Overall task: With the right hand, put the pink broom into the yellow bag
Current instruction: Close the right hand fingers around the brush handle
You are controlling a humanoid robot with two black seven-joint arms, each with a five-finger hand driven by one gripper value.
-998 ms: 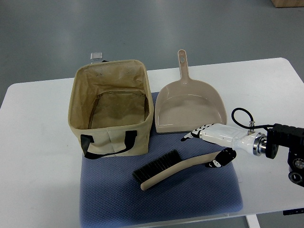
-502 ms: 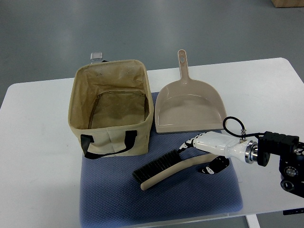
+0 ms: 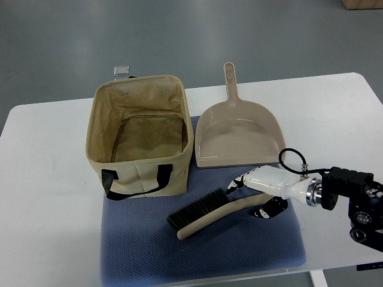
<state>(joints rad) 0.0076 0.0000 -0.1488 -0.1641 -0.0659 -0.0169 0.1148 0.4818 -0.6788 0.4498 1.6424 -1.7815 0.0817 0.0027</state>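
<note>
The broom [image 3: 209, 211] lies on the blue mat [image 3: 239, 251], its black bristles pointing away from the fingers toward the bag, its beige handle running slantwise back to the right hand [image 3: 262, 192]. The hand is closing over the handle's far end: the white fingers [image 3: 239, 179] lie across the top of the handle, on the side nearer the dustpan, and the dark thumb part [image 3: 270, 209] sits on the opposite side, so the handle end passes between them. The handle is not yet clasped, and the broom rests flat on the mat. Just beyond the fingertips, across the mat's edge, sits the dustpan [image 3: 239, 133], its open lip facing the hand and its handle pointing away. Farther off, past the bristle end, stands the bag [image 3: 139, 136], upright and open at the top, with a black strap hanging on the side nearest the broom; the broom is beside it, not touching. Behind the wrist, the white forearm joins a black arm section [image 3: 353, 188] with a looped cable, coming in from the right edge. All of this rests on the white table [image 3: 48, 191].
</note>
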